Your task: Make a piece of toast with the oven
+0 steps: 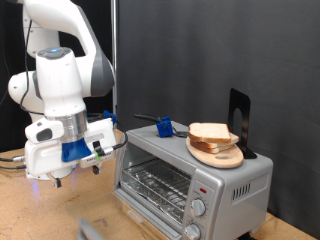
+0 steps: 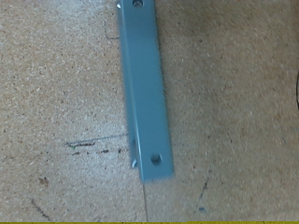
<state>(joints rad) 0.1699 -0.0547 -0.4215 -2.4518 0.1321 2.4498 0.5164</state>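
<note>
The pieces of toast [image 1: 213, 133] lie on a round wooden plate [image 1: 216, 153] atop the oven [image 1: 190, 178], well apart from the gripper [image 1: 58, 181] hanging at the exterior view's left. Its fingers are apart. The wrist view shows the open oven door's grey handle above the chipboard table [image 2: 56, 84].

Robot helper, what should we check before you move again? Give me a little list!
1. Silver toaster oven glass door down, wire rack showing: ok.
2. Pale bread slices resting on the round wooden plate on the oven's top: ok.
3. Gripper hangs above the wooden table, at the exterior view's left of the oven: ok.
4. Bread between the fingers: not ok, none there.
5. Fingers open or shut: open.
6. Blue-grey oven door handle lies under the wrist camera: ok.
</note>
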